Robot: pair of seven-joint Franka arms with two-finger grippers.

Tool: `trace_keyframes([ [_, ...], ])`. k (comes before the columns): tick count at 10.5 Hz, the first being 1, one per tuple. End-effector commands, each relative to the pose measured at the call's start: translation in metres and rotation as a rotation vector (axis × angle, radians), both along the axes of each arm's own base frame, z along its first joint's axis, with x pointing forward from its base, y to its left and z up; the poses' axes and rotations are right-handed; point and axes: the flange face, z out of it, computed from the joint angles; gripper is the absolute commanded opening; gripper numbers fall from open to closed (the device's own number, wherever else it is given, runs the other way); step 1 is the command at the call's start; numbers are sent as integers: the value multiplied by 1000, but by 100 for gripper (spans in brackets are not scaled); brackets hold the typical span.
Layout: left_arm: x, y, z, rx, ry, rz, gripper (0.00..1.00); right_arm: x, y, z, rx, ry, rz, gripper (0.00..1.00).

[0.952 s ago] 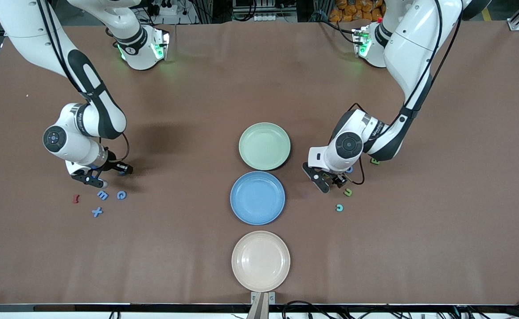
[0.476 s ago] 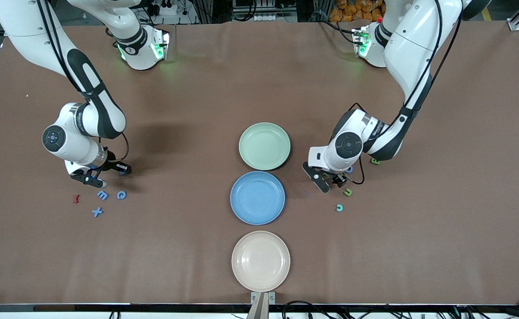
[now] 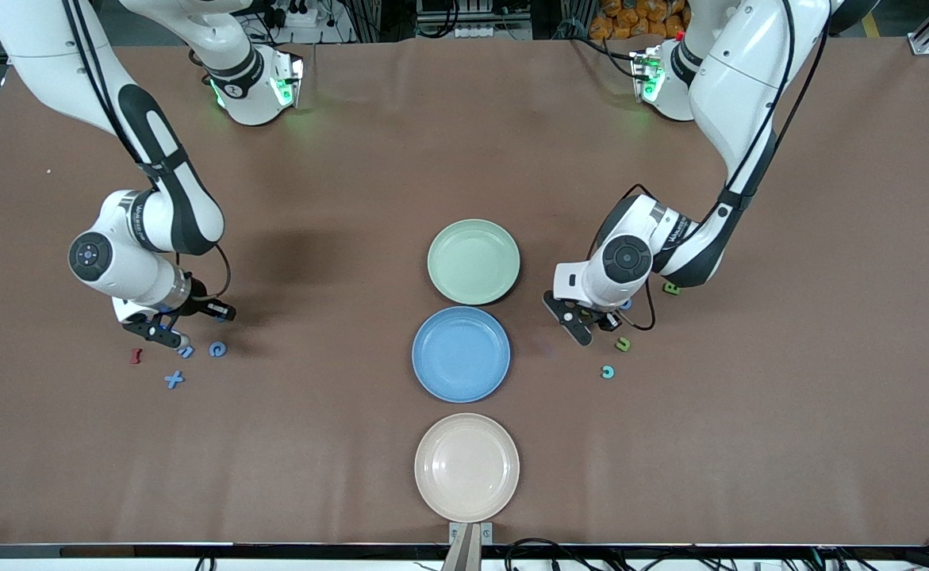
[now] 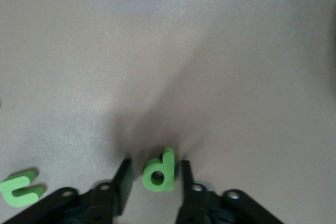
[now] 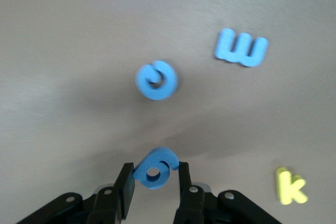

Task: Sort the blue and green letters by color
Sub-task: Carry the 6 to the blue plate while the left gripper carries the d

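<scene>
Right wrist view: right gripper (image 5: 153, 183) jaws pinch a blue 6 (image 5: 155, 169); left gripper (image 4: 154, 184) jaws flank a green d (image 4: 159, 170).

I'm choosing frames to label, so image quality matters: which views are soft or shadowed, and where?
Front view: sharp and evenly lit, with a dark soft shadow on the table beside the right arm. Right wrist view: blurred throughout; the blue 6 sits between the right gripper fingers. Left wrist view: a broad shadow fans out from the left gripper around the green d.
</scene>
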Motion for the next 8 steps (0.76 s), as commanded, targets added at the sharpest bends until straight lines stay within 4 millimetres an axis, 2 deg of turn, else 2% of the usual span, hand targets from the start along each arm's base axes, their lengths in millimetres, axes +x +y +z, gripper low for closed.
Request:
trace_keyframes([
  [1,-6,2,2,19,-3,-3,0,29,61,36,18,-35,-62,22],
  [4,-3,2,6,19,-9,1,0,46,123,60,95,-88,-71,23],
  [5,-2,2,13,18,-19,28,0,54,144,68,129,-107,-70,22],
  [6,-2,1,20,27,-25,120,0,62,168,74,162,-123,-65,22],
  [8,1,5,30,66,-19,441,0,81,219,83,230,-160,-49,22],
])
